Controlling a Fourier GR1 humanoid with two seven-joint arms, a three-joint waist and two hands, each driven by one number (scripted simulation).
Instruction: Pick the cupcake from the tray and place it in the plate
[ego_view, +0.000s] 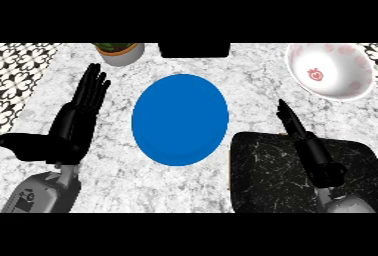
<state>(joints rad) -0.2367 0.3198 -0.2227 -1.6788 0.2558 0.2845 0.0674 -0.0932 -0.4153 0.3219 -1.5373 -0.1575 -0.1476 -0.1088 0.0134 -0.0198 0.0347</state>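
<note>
– Locating the cupcake first: where does it sit on the tray (266, 170)?
– It cannot be seen. The black marbled tray lies at the near right corner of the table (251, 85). No cupcake shows on its bare surface, and none lies on the blue plate (179, 119). If it is present, the right hand (314, 150) covers it.
– State its heading and long axis.
– Neither can be determined, because the item is hidden.
– Why is the right hand held there?
– It reaches across the tray edge-on, with fingers straight, released and grasping nothing visible. Judged from the task, this position suits an approach to the pick-up area. The plate lies just beside the tray, so the transfer path is short.
– And the left hand (77, 117)?
– It rests at the left of the plate, open with fingers up, clear of the work area.
</note>
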